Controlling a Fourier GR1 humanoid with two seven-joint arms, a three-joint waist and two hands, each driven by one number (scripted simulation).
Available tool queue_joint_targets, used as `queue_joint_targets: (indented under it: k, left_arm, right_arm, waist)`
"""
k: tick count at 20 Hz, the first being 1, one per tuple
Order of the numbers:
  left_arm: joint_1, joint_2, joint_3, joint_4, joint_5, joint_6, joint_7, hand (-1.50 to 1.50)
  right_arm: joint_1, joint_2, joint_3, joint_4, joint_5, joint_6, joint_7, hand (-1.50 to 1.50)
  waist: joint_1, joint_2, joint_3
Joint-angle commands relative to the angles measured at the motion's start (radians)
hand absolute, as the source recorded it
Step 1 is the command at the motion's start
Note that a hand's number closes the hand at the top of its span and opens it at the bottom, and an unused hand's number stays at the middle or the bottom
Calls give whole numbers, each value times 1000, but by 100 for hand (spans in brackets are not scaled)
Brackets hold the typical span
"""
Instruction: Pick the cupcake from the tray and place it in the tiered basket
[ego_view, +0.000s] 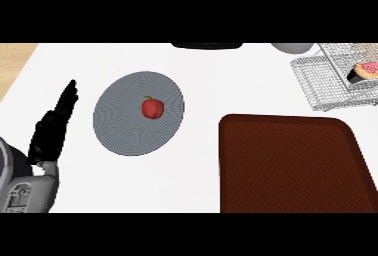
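Resting in the wire tiered basket at far right, the cupcake is seen tipped on its side, while the brown tray is left bare. The left hand is held at the left edge, fingers straight and together, well apart from the cupcake. The right hand is not shown, so nearness cannot be judged.

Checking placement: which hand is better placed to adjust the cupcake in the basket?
Probably right: basket and cupcake sit far right; the open left hand rests far left. The right hand is out of view.
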Motion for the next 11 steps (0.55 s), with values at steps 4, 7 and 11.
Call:
queue_joint_targets:
  k: [4, 7, 11]
  left_arm:
    - [28, -27, -29, -10, -42, 31, -11, 0]
    - [10, -7, -5, -9, -5, -2, 8, 0]
    - [47, -31, -12, -44, -9, 18, -11, 0]
  right_arm:
    - [146, -164, -70, 63, -67, 177, -84, -150]
    - [193, -232, -97, 88, -87, 233, -144, -150]
    - [290, -268, -154, 122, -142, 285, -246, -150]
  waist:
    - [-14, -3, 2]
    - [-3, 6, 4]
    - [-1, 6, 7]
